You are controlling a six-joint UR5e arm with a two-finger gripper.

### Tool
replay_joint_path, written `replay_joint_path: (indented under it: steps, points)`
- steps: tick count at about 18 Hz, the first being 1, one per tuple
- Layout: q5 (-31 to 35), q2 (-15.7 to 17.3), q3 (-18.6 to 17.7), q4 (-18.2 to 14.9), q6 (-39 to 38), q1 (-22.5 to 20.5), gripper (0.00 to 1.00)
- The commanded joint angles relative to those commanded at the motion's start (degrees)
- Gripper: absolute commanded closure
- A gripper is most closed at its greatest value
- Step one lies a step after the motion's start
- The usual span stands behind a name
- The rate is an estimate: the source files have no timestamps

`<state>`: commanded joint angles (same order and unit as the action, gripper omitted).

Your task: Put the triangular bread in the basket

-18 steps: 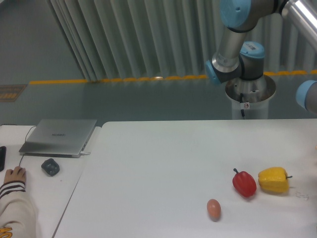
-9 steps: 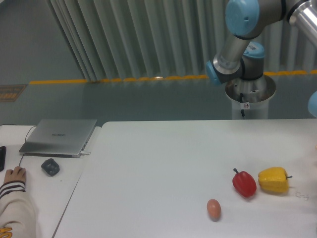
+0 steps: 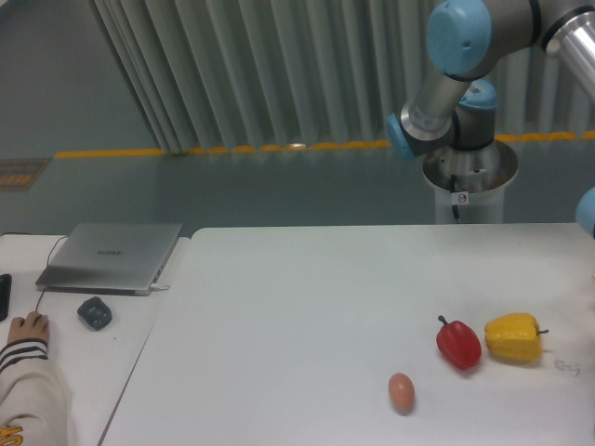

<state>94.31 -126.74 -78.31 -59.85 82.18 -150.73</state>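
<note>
- A person's hand (image 3: 28,326) rests on the side table (image 3: 112,358) at the far left edge of the view, with a striped cuff and a pale sleeve (image 3: 28,395) running down to the bottom left corner.
- A closed grey laptop (image 3: 112,255) lies at the back of that side table, a thin cable curving from its left end toward the hand.
- A small dark grey object (image 3: 94,312) sits just in front of the laptop, near the seam with the main table.
- The white main table (image 3: 307,316) takes up the middle and right of the view; its left and central parts are bare.
- A small pinkish-brown egg (image 3: 401,392) lies near the front edge, right of centre.
- A red pepper (image 3: 458,343) stands to the right of the egg and further back, apart from it.
- A yellow pepper (image 3: 513,337) sits just beside the red one, close to the right edge.
- The robot arm (image 3: 446,84) rises from its pedestal (image 3: 469,181) behind the back right corner and runs out of the view at the top right.
- The gripper is out of the view, so its fingers cannot be judged.
- Neither the triangular bread nor the basket shows anywhere in the view.
</note>
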Motion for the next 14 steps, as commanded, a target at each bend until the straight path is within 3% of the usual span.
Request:
replay_joint_path:
  steps: [2, 3, 5, 6, 8, 14]
  points:
    - [0.0, 0.1, 0.0, 0.0, 0.1, 0.0, 0.0]
    - [0.0, 0.2, 0.0, 0.0, 0.1, 0.0, 0.07]
    - [0.0, 0.4, 0.0, -0.1, 0.1, 0.0, 0.44]
    - [0.0, 0.7, 0.0, -0.1, 0.1, 0.0, 0.74]
    - [-0.4, 1.7, 0.0, -0.2, 0.1, 0.0, 0.97]
    - [-4.7, 6.1, -1.7, -0.3, -0.5, 0.0, 1.0]
